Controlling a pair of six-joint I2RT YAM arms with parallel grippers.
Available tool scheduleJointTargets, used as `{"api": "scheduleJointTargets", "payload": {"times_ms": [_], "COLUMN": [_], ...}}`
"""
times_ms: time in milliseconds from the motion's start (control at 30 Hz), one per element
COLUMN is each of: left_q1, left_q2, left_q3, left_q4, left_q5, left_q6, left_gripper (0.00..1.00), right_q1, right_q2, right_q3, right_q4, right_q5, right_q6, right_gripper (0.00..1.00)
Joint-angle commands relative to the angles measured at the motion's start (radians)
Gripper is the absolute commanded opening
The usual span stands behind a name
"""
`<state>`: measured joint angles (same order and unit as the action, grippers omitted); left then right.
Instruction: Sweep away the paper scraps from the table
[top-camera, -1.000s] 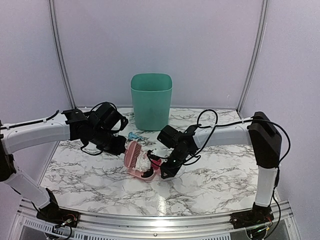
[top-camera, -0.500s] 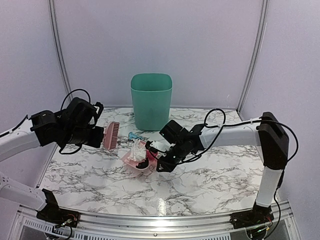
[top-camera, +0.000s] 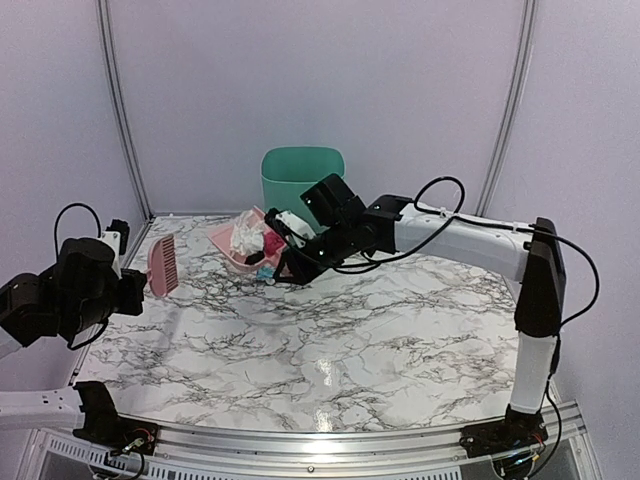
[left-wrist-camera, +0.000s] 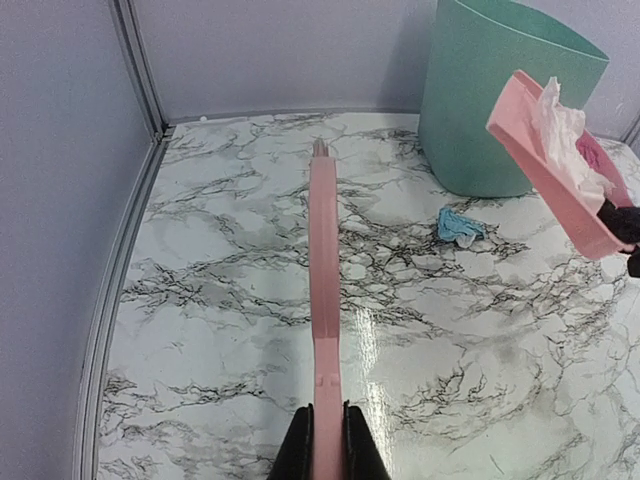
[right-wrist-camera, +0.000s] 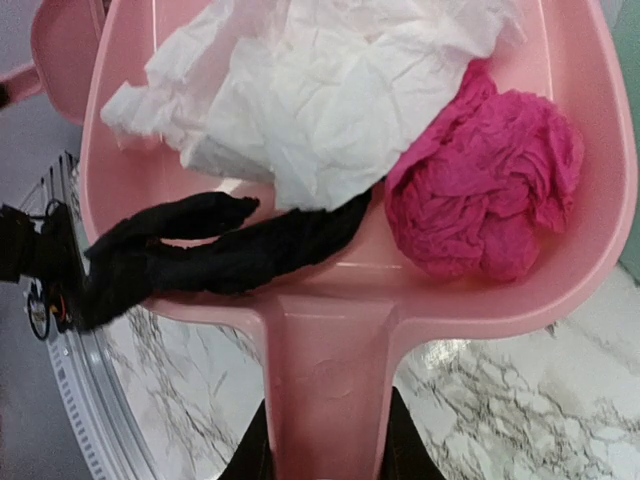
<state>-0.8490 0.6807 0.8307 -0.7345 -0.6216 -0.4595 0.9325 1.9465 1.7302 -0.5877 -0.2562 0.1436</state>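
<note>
My right gripper (top-camera: 290, 262) is shut on the handle of the pink dustpan (top-camera: 228, 240) and holds it raised and tilted left of the green bin. In the right wrist view the dustpan (right-wrist-camera: 330, 340) holds a white crumpled paper (right-wrist-camera: 300, 90), a magenta scrap (right-wrist-camera: 485, 190) and a black scrap (right-wrist-camera: 200, 255). A light blue scrap (left-wrist-camera: 458, 226) lies on the marble table (top-camera: 380, 340) in front of the bin; it also shows in the top view (top-camera: 263, 272). My left gripper (left-wrist-camera: 328, 450) is shut on the pink brush (left-wrist-camera: 322, 290) and holds it at the far left (top-camera: 162, 266).
The green bin (top-camera: 300, 185) stands at the back of the table, against the wall. Metal frame rails run along the left edge (left-wrist-camera: 110, 300) and the front edge (top-camera: 320, 445).
My right gripper has lifted the loaded dustpan off the table, back and left toward the bin. My left arm has pulled the brush away to the left.
</note>
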Motion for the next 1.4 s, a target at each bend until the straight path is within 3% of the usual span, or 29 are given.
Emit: {"api": "scheduleJointTargets", "payload": {"times_ms": [0,233,633,867,1200,1367], "left_q1": [0.001,0.001,0.000,0.000,0.002,0.002], "left_q2": [-0.061,-0.061,-0.040,-0.045,-0.027,-0.030], "left_q3": [-0.022,-0.030,-0.030,-0.029,-0.027,-0.028], "left_q4": [0.021,0.028,0.030,0.030,0.028,0.029], "left_q5": [-0.078,-0.071,-0.058,-0.060,-0.063,-0.063], "left_q6": [-0.010,-0.010,-0.010,-0.012,-0.010,-0.010], "left_gripper": [0.00,0.00,0.00,0.00,0.00,0.00], "right_q1": [-0.004,-0.036,-0.169,-0.263,-0.284,-0.286], "right_q2": [0.109,0.251,0.349,0.422,0.424,0.421], "right_q3": [0.224,0.534,0.641,0.645,0.554,0.539], "right_q4": [-0.046,-0.004,0.388,0.649,0.887,0.950], "right_q5": [-0.039,-0.108,-0.364,-0.469,-0.481,-0.481], "right_q6": [0.065,0.172,0.525,0.797,1.057,1.109], "right_gripper": [0.00,0.00,0.00,0.00,0.00,0.00]}}
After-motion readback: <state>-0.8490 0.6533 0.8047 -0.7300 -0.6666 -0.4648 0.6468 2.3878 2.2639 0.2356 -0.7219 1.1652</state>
